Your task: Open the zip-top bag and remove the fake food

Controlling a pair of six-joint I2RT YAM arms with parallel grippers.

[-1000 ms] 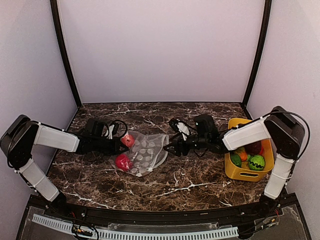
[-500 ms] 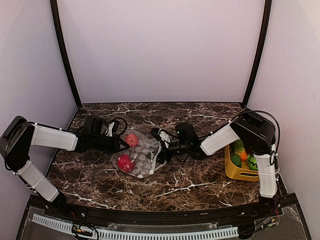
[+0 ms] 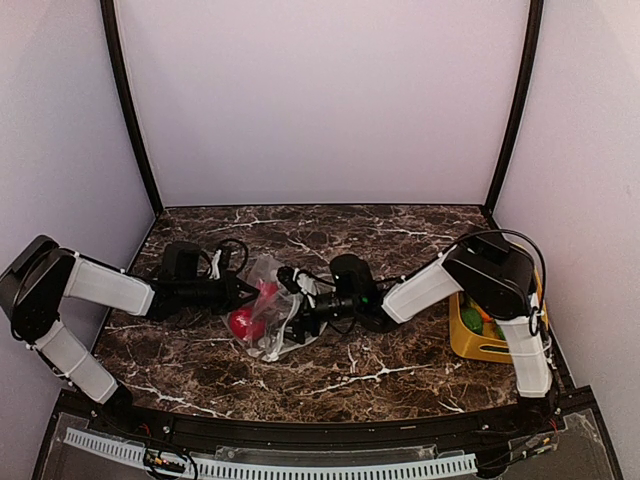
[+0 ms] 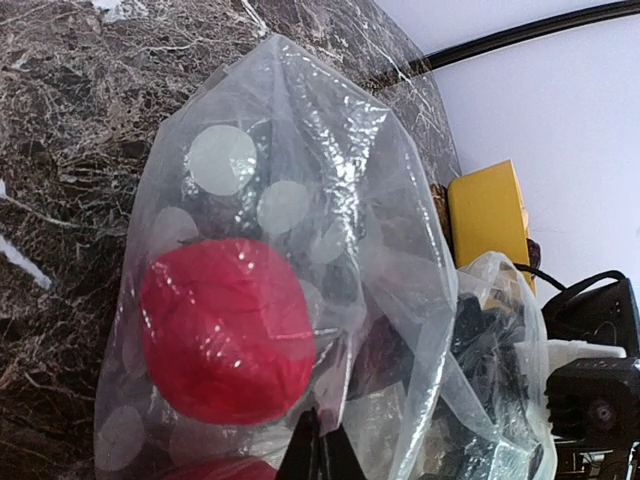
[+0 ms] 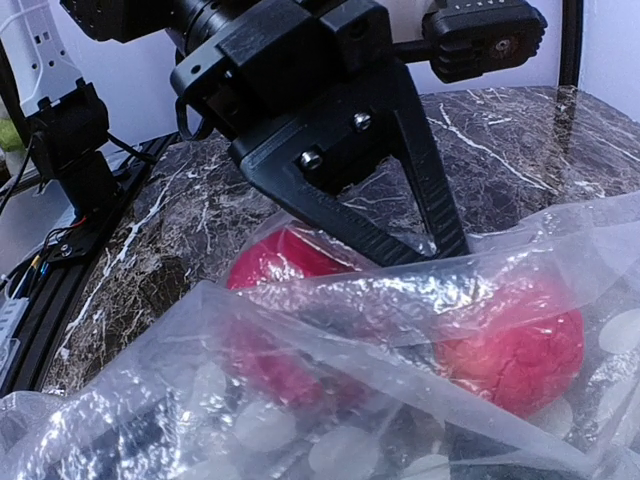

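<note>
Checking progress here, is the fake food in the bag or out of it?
In. The fake food, two red pieces, shows through the zip-top bag in both wrist views.

Probably a lab: plain-walled booth point(image 3: 320, 100) enclosing a marbled table point(image 3: 380, 370).

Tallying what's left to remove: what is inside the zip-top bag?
A red toy fruit and a second red fruit show through the zip-top bag. Crumpled folds hide the rest, so further pieces cannot be ruled out.

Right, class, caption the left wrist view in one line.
A red toy fruit inside the polka-dot zip-top bag, yellow bin behind.
</note>
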